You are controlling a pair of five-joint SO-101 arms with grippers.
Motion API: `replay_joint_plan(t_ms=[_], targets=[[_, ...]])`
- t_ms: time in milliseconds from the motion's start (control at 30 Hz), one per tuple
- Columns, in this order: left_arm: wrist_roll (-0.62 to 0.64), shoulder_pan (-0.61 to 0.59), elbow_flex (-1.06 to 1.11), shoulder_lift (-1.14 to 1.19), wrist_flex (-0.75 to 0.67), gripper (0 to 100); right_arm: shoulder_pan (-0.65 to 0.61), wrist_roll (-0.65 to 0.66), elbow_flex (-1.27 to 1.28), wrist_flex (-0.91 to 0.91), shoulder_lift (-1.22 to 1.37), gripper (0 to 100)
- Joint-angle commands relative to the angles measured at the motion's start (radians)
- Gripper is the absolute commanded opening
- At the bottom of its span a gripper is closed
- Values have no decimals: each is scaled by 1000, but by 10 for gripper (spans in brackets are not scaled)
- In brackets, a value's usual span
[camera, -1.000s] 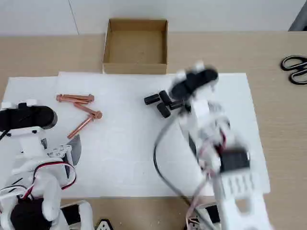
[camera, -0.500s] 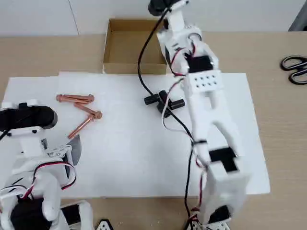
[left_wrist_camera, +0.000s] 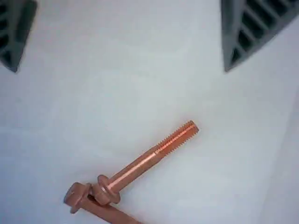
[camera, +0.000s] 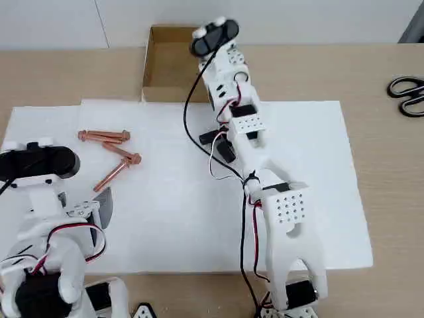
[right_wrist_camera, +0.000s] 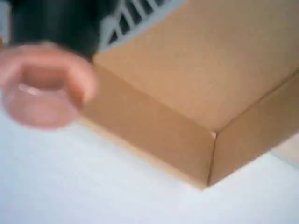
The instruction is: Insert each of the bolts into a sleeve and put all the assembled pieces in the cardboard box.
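While the right claw point(right_wrist_camera: 93, 28) clenches a blurred bolt-and-sleeve piece point(right_wrist_camera: 44, 88) just outside the cardboard box point(camera: 187, 93), the left claw point(left_wrist_camera: 121, 60) hangs released.
Tabletop point(camera: 371, 73) carries a white sheet point(camera: 165, 218). Loose bolts point(camera: 109, 149) lie ahead of the left claw, untouched; spare sleeves point(camera: 211, 137) lie beside the right arm.

Camera positions: one fixed overhead, two wrist-mounted.
High view looks down over the whole counter point(camera: 371, 73). Left wrist view faces down, close over a bolt point(left_wrist_camera: 149, 158). Right wrist view sits hard against the cardboard box point(right_wrist_camera: 149, 135), a sleeved bolt point(right_wrist_camera: 44, 93) blurred at its lens. The high view shares the cardboard box point(camera: 185, 95).
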Motion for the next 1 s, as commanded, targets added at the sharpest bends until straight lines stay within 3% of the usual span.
replay_joint_plan(t_ms=[0,267,500,967], targets=[[-6,0,-4,-2,-21,265,-19,51,-78,-61,18,6],[-6,2,-4,-2,-21,265,-31,60,-78,-62,91,14],[-6,2,-4,-2,-21,265,-27,60,-78,-62,99,202],[-6,2,-4,-2,-21,265,28,63,-267,-13,90,205]])
